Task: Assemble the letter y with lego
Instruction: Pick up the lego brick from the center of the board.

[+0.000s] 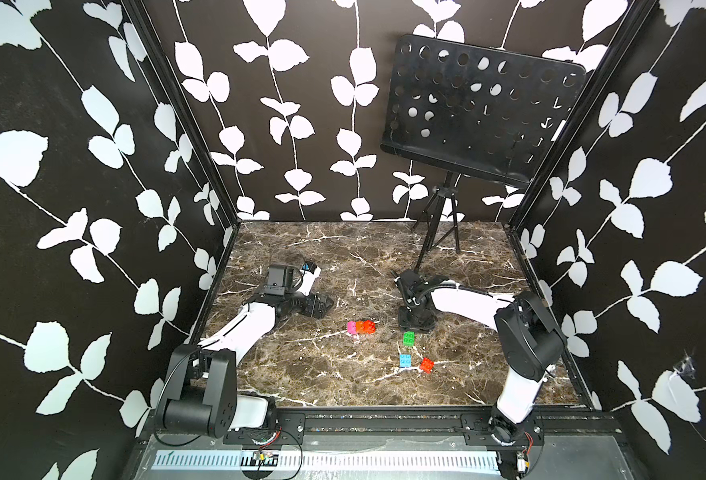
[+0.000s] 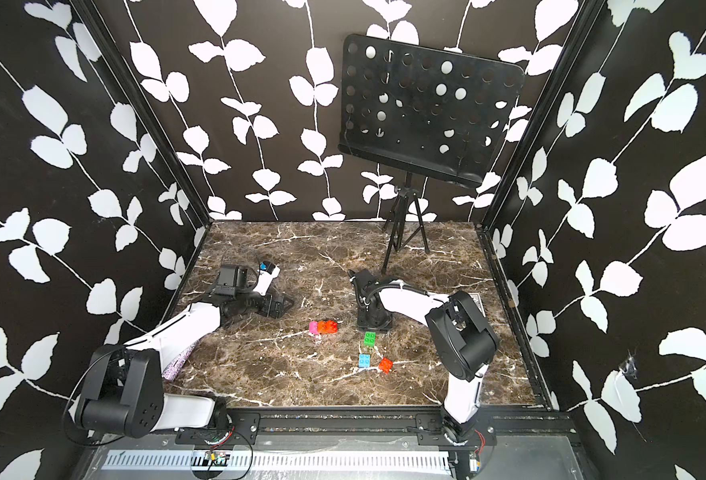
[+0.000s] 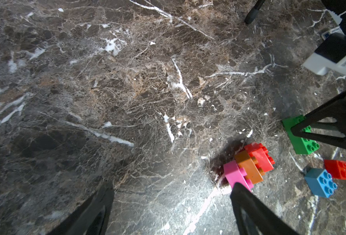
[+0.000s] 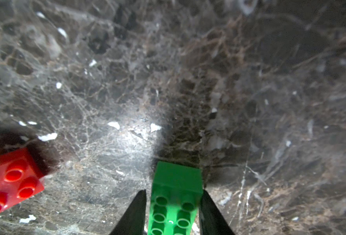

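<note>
right end effector (image 4: 174, 192) brackets the green brick (image 4: 177, 175) low in frame, grip unclear, likely to fetch it to the stack (image 1: 361, 327); left end effector (image 3: 172, 184) gapes empty, ready to steady.

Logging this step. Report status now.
Left gripper open, empty. Right gripper closing on green brick. Pink-orange-red stack joined; blue brick, red brick loose. Nothing blocking.
</note>
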Controlling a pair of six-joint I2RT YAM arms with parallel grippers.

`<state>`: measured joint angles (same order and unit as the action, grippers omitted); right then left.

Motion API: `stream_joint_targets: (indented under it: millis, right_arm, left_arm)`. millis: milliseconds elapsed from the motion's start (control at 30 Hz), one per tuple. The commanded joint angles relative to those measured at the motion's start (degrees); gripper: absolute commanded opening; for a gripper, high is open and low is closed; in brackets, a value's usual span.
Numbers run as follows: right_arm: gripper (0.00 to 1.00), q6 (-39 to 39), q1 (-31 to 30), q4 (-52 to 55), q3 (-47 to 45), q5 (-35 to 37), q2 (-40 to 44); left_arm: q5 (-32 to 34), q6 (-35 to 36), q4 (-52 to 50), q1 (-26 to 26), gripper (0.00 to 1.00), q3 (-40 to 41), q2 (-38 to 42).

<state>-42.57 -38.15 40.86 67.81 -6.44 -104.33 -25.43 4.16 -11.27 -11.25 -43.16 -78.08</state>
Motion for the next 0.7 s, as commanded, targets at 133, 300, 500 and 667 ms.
stream_joint_targets:
  millis: [133,300,500,667]
  right_arm:
    - [0.37,4.22,-1.22,7.20,2.65,3.92,-1.28]
    - [0.33,9.05,-1.30,8.01,3.54,4.15,-1.77]
    - [0.31,32.36,-1.92,8.01,9.35,7.31,0.88]
    - [0.28,60.61,-1.87,6.38,8.40,6.91,3.90]
  left_arm:
    - [0.55,1.15,-0.81,-0.19,0.92,-0.51,1.49]
    - [1.41,1.94,-1.29,-0.20,0.92,-0.70,1.78]
    - [1.88,2.61,-1.64,0.01,0.93,-0.95,2.03]
    - [1.86,2.67,-1.64,0.70,0.93,-0.94,2.38]
